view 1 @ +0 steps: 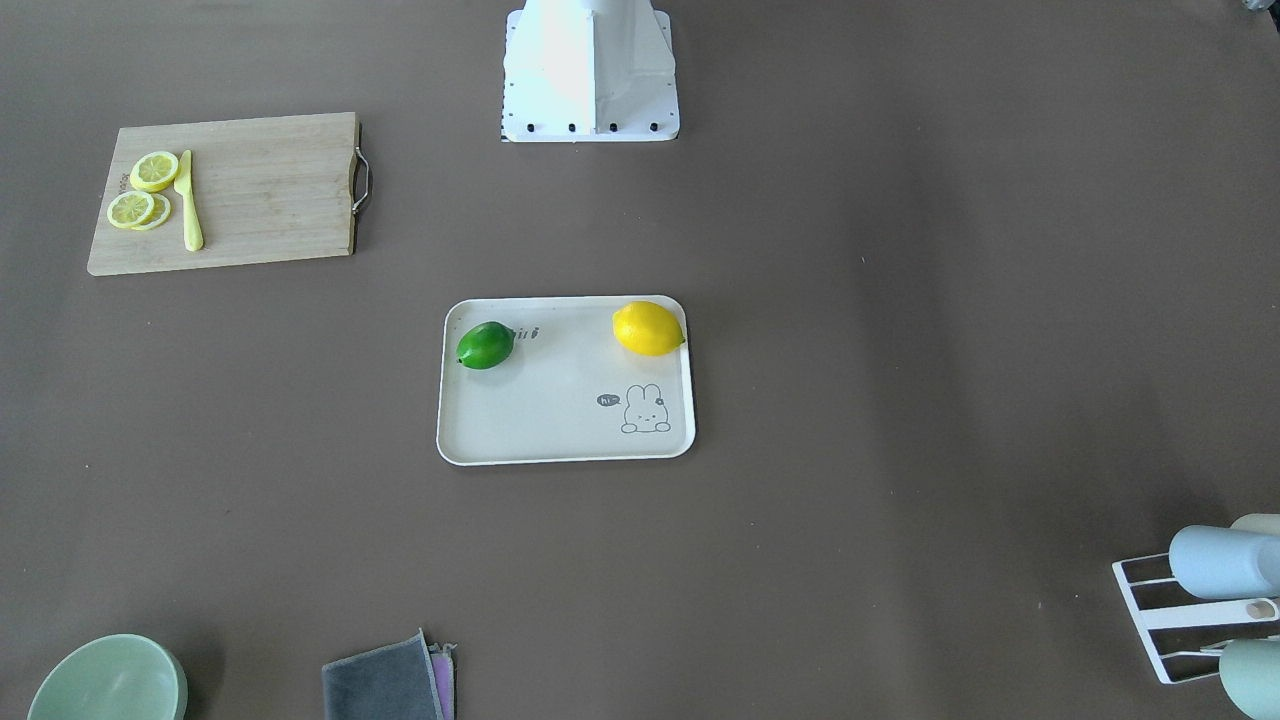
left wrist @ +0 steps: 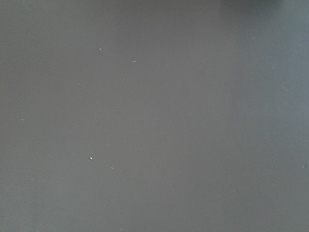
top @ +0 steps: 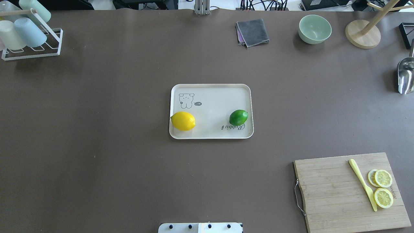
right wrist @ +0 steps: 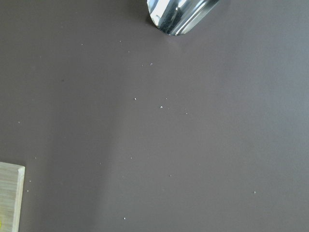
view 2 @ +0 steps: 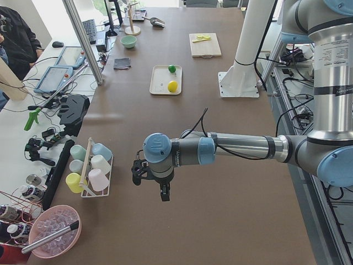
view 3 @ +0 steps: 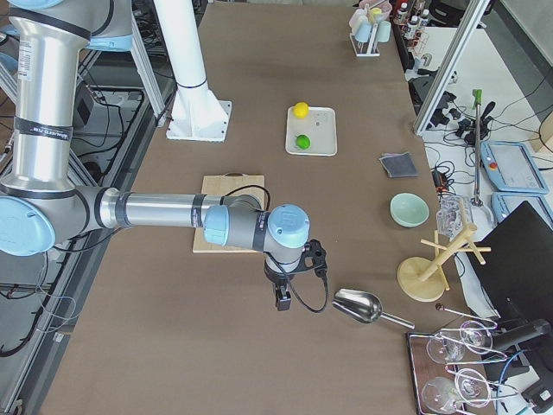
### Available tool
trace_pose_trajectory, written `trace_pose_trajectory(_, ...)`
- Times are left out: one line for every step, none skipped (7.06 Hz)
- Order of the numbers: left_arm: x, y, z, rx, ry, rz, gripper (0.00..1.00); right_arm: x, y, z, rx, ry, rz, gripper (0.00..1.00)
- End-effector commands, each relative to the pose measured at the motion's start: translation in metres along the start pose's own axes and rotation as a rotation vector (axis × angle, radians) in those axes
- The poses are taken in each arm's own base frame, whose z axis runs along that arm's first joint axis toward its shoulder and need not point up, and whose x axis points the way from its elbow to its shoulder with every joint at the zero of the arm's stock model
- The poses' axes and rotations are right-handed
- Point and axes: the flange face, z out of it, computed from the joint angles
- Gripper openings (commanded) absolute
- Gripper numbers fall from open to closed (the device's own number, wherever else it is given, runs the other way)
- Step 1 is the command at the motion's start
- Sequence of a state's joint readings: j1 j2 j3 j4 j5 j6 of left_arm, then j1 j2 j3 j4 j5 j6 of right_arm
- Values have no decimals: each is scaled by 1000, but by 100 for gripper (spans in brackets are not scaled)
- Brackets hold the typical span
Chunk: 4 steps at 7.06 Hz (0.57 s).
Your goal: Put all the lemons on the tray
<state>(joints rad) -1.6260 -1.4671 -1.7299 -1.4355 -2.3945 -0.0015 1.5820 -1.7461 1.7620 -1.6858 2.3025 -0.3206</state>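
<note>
Where the matte brown table (top: 97, 129) spreads widest, the biggest thing on it is a pale wooden cutting board (top: 333, 191), straight-grained, with a metal handle on one short edge, lying toward the robot's right. At the table's middle lies the tray (top: 213, 97), a flat cream rectangle with rounded corners and a low raised rim, printed with a small bunny and script lettering. Both arms reach out past the table's ends: the left gripper (view 2: 151, 179) hangs over bare table near a white wire rack (view 2: 95, 175) of pastel cups, and the right gripper (view 3: 289, 281) hangs over bare table near a shiny metal scoop (view 3: 359, 305); neither touches or holds anything, and I cannot tell how far apart their fingers stand. The yellow lemon (top: 183, 121), glossy and oval, sits in the tray's corner, touching the rim. The green lemon (top: 238, 117), glossy too, rests on the tray beside the lettering, well apart from it. Thin lemon slices (top: 383, 178) and a yellow knife (top: 362, 183) lie on the board.
</note>
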Motion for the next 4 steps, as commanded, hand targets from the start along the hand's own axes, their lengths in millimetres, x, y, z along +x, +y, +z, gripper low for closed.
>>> trace_pose_trajectory(3,-4,-2,3,0,6,98,0,0,-1,1,0,2,100)
trace_pose_trajectory(3,-3,-2,2,0,5,98,0,0,-1,1,0,0,100)
trace_pose_trajectory(1,-4,0,-2,0,0,98,-1,-1,-1,1,1,0,100)
trace_pose_trajectory(1,-4,0,-1,-2,1,98,-1,-1,-1,1,1,0,100)
